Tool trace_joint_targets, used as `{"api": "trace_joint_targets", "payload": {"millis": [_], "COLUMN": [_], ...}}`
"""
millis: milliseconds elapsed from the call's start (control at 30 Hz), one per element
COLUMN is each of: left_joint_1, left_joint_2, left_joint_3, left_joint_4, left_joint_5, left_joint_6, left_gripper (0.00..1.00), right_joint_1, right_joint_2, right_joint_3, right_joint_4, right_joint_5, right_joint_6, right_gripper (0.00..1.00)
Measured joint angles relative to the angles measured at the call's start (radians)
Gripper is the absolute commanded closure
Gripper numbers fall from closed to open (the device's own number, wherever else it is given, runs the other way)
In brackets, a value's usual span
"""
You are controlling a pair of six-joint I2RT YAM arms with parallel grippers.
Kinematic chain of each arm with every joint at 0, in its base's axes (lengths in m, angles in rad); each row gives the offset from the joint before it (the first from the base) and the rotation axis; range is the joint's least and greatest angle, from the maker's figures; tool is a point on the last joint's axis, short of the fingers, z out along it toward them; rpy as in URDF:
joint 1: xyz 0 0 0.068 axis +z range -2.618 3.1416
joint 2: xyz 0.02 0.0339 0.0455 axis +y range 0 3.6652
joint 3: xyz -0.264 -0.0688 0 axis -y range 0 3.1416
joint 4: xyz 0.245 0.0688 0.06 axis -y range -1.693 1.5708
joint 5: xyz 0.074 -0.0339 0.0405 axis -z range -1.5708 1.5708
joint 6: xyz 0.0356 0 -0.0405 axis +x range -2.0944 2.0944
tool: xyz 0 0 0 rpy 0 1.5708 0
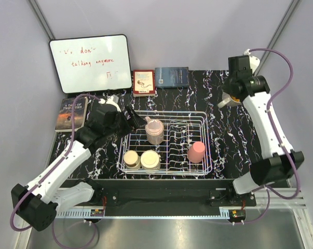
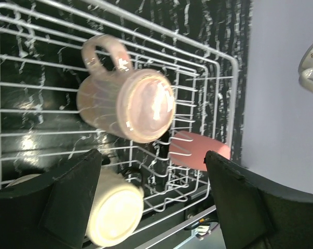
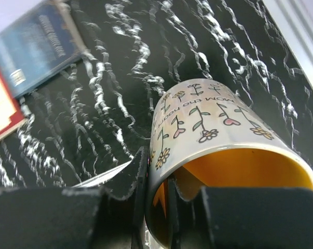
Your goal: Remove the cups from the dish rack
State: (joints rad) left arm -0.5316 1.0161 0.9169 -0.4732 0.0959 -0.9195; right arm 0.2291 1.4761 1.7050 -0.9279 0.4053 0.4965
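Observation:
The white wire dish rack (image 1: 204, 118) sits mid-table. Inside it stand a translucent pinkish mug (image 1: 154, 130), two cream cups (image 1: 131, 159) (image 1: 150, 160) and a pink tumbler (image 1: 196, 152), all upside down. My left gripper (image 1: 137, 119) hovers open over the rack's left end, beside the pinkish mug (image 2: 126, 98), with nothing between its fingers (image 2: 234, 197). The pink tumbler (image 2: 198, 150) stands at the rack's right end. My right gripper (image 3: 159, 192) is shut on the rim of a flowered white mug with a yellow inside (image 3: 213, 124), at the table's back right (image 1: 228, 99).
A whiteboard (image 1: 90, 62) leans at the back left. A red book (image 1: 144, 83) and a blue book (image 1: 172, 77) lie behind the rack, and another book (image 1: 72, 112) lies at the left edge. The blue book (image 3: 37, 46) is to the left of the held mug.

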Motion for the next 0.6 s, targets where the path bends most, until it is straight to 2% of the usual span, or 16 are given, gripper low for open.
{"api": "trace_joint_targets", "payload": {"millis": [167, 300, 433, 600], "left_joint_1": [0.0, 0.0, 0.0, 0.0], "left_joint_2": [-0.013, -0.026, -0.035, -0.034], "left_joint_3": [-0.003, -0.018, -0.055, -0.069], "left_joint_4": [-0.061, -0.08, -0.104, -0.131], "left_joint_5": [-0.015, -0.014, -0.013, -0.013], "left_joint_6": [0.011, 0.022, 0.031, 0.045], "left_gripper": [0.16, 0.16, 0.16, 0.16], "right_joint_1": [-0.158, -0.244, -0.276, -0.276], "right_joint_2": [0.178, 0.369, 0.586, 0.718], "right_joint_3": [0.108, 0.304, 0.541, 0.608], "right_joint_4": [-0.066, -0.12, -0.145, -0.156], "right_joint_5": [-0.072, -0.114, -0.093, -0.081], "right_joint_6": [0.088, 0.126, 0.108, 0.082], "right_gripper": [1.0, 1.0, 1.0, 1.0]}}
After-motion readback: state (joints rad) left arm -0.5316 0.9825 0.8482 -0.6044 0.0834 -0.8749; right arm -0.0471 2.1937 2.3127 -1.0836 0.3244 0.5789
